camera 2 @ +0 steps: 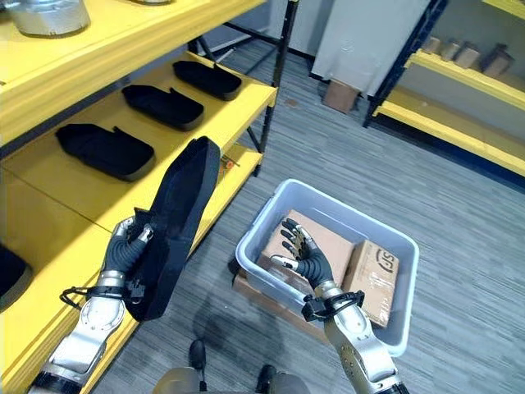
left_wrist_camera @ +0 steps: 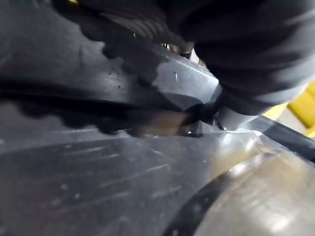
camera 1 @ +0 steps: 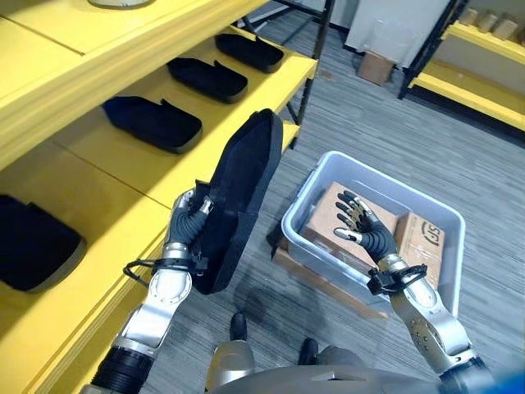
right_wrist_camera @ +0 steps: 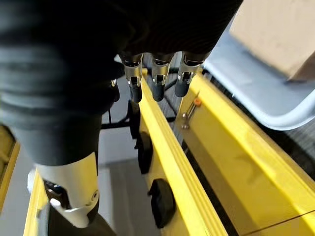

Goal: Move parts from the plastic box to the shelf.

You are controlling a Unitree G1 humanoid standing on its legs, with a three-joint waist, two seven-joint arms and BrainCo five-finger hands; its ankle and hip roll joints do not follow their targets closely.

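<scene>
My left hand (camera 1: 190,220) is shut on a long black plastic part (camera 1: 241,197), held upright and tilted beside the front edge of the yellow shelf (camera 1: 123,168); it also shows as the part (camera 2: 176,226) in the hand (camera 2: 127,246). The part's dark surface (left_wrist_camera: 123,162) lies right against the left wrist camera. My right hand (camera 1: 367,228) hovers open, fingers spread, over the grey-blue plastic box (camera 1: 316,185) on the floor. Cardboard boxes (camera 1: 418,238) lie inside it. Its straight fingers (right_wrist_camera: 157,86) hold nothing.
Three black parts (camera 1: 152,123) lie in a row on the shelf's middle level, and another (camera 1: 33,242) lies at the near left. A flat cardboard piece (camera 1: 328,283) is under the box. A second yellow rack (camera 1: 476,90) stands at the far right.
</scene>
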